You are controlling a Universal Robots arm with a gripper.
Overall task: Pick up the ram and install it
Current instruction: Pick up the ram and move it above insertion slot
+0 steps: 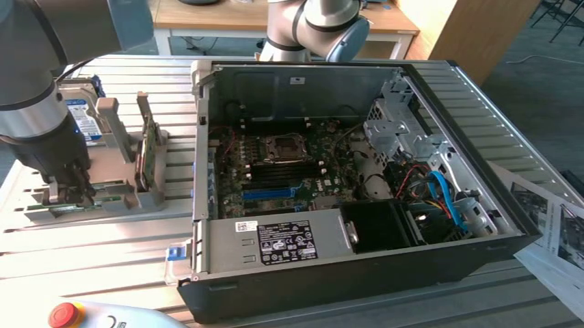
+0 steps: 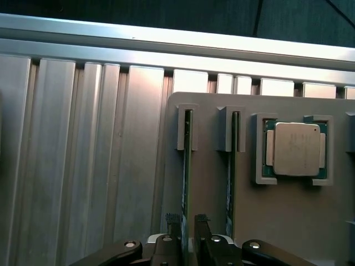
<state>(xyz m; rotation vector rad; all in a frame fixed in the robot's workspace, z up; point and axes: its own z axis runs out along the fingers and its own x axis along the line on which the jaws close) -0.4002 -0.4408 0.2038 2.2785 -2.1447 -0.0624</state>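
- The tool [image 2: 187, 239] sits astride the ram [image 2: 187, 166]; whether it pinches the stick or stands just clear, I cannot tell.
- The ram stands on edge in a grey holder [image 2: 211, 188], with a second stick [image 2: 232, 166] just beside it.
- In the exterior view, the holder rests on the table [image 1: 91, 253], at 9 o'clock from the open computer case [image 1: 365, 277].

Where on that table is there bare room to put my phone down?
Bare slats lie between the grey parts holder, the computer case and the red-button pendant; also along the case's side up to the papers. It's crowded at the holder, where the gripper sits.
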